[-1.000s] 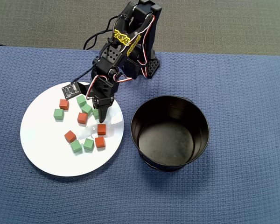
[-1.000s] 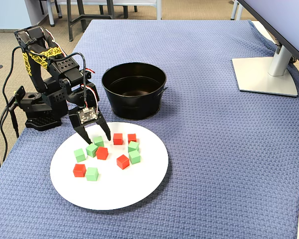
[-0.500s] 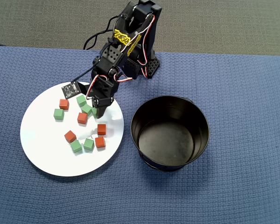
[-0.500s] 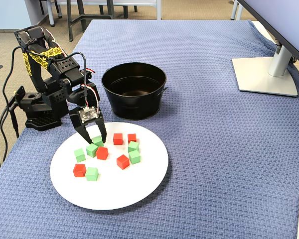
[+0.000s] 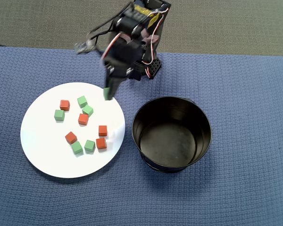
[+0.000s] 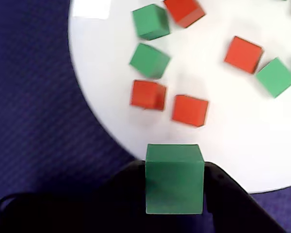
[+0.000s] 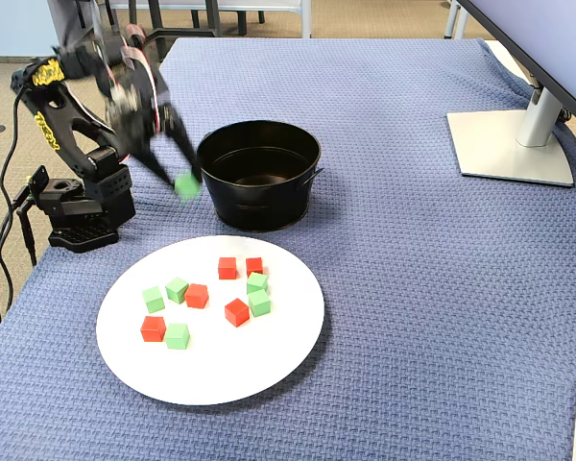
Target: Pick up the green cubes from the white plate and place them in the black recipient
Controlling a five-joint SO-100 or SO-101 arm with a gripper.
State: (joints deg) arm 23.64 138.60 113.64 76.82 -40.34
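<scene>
My gripper (image 5: 107,94) is shut on one green cube (image 7: 186,184) and holds it in the air above the plate's far edge, left of the black recipient (image 5: 142,117). In the wrist view the held cube (image 6: 174,178) sits squarely between the two dark fingers, over the rim of the white plate (image 6: 233,136). Several more green cubes lie on the white plate (image 5: 47,150), among them one (image 5: 82,101) near its top and one (image 5: 76,147) lower down. The black recipient (image 7: 259,206) stands upright, and nothing shows inside it.
Several red-orange cubes (image 5: 83,118) lie mixed among the green ones. The arm's base (image 7: 77,206) stands at the table's left edge in the fixed view. A monitor stand (image 7: 514,144) is at the far right. A blue woven cloth (image 5: 245,94) covers the table.
The gripper closed on a green cube on the plate, then rose with it off the plate, swinging up and toward the pot's side. The other cubes stayed put.
</scene>
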